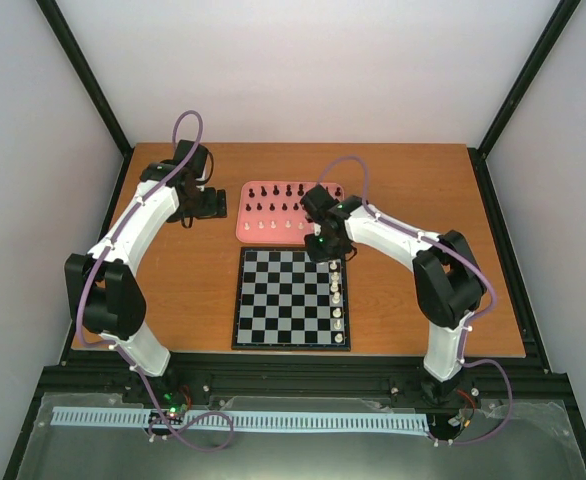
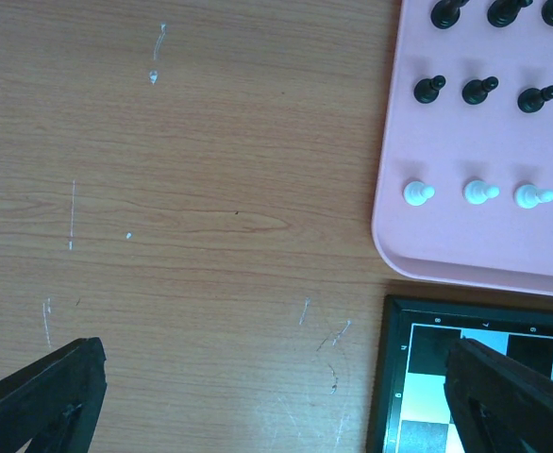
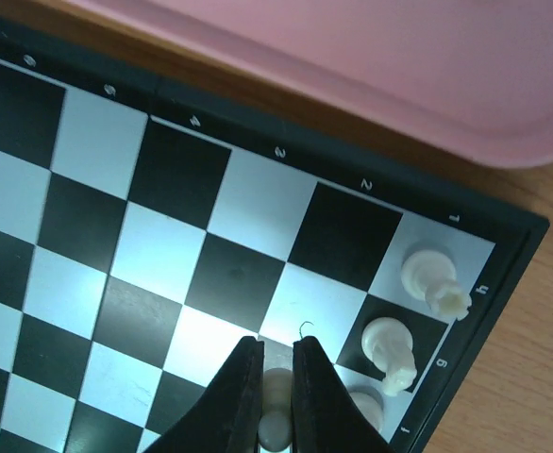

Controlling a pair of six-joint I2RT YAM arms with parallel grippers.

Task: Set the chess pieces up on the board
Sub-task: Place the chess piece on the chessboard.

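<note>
Over the board (image 3: 163, 255), by its far right corner, the right hand (image 3: 276, 363) hangs with its fingers pressed together on a small cream piece (image 3: 276, 425). The piece is pinched upright between them, above a square in the second line in from the board's right edge. Three set cream pieces (image 3: 432, 278) stand in the edge line, just beside the held one.

The step in hand looks like setting this piece down. To do it well, the hand should come straight down so the base meets the middle of its square and lies flat before the grip eases. The fingers should part only a little, since the neighbours are close on the board's edge side. The hand should then rise straight up so that nothing tips.

Only the right wrist view shows the grip itself and the narrow gap to the neighbours. From above, the arm hides the held piece, but that view shows the whole line of cream pieces along the board's right edge. It also shows the pink tray (image 1: 245, 228) just beyond the board's far edge, with black and cream pieces on it. The left wrist view adds that the left hand (image 2: 276, 406) has its fingers wide apart around nothing. It hangs above the bare surface (image 2: 210, 189) off the board's far left corner.
</note>
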